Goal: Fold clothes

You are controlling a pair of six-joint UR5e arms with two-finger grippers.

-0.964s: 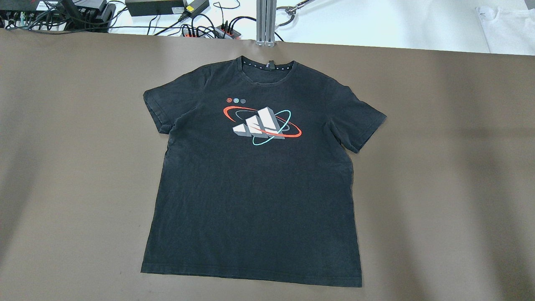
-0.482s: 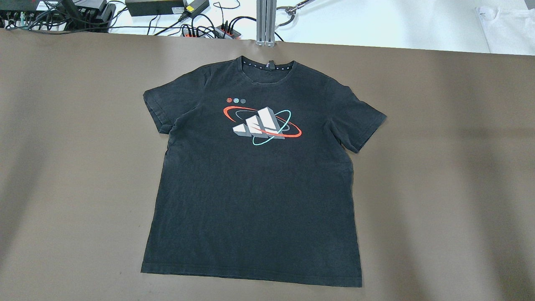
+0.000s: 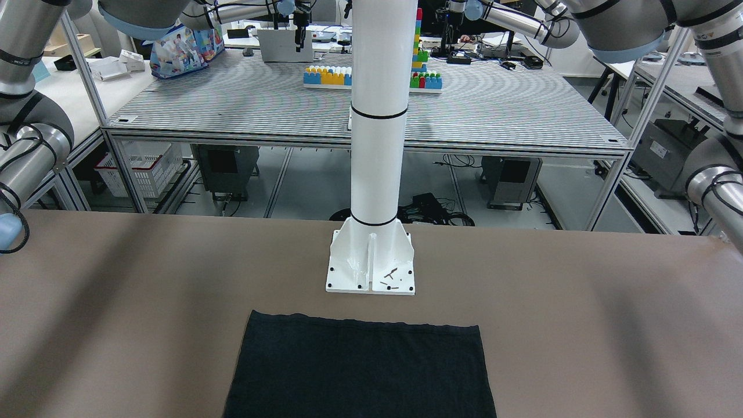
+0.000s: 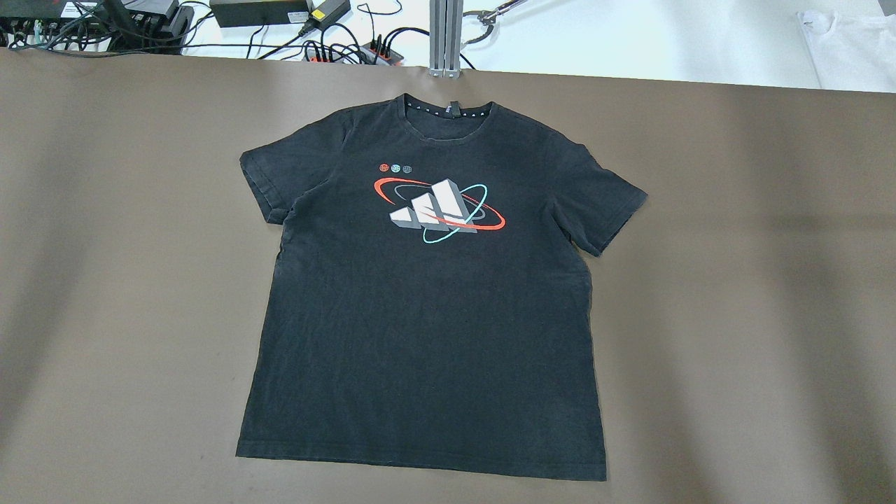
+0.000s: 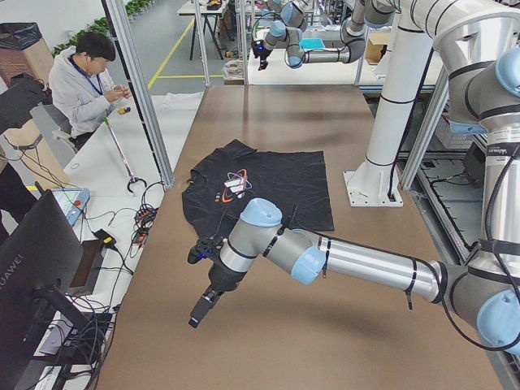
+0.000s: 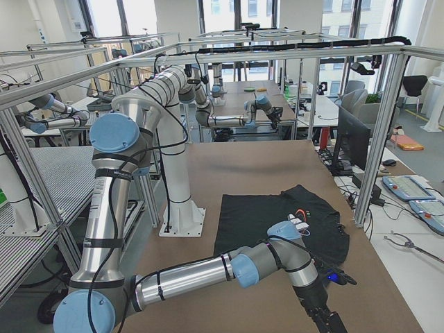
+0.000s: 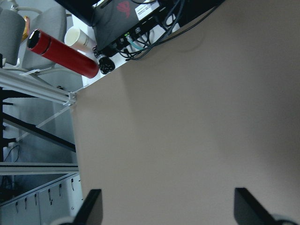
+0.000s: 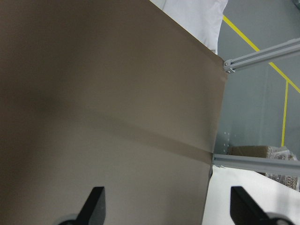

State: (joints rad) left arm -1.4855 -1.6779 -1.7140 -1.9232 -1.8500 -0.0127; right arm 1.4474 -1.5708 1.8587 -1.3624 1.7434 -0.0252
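Shirt: black T-shirt lies flat and unfolded in the middle of the table.
Views: the overhead view shows the print; the front view shows only the hem beside the pillar base.
Room: left gripper and right gripper are splayed, empty, above the bare table ends.

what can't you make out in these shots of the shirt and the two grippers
- Shirt: front-facing view, the bottom edge cuts off all but the hem end.
- Collar label, three round marks: overhead view, too small to read.
- Left gripper, right gripper: wrist views, the bottom edge cuts off all but the tips of the fingers.
- Shirt's back: every view, hidden against the table.
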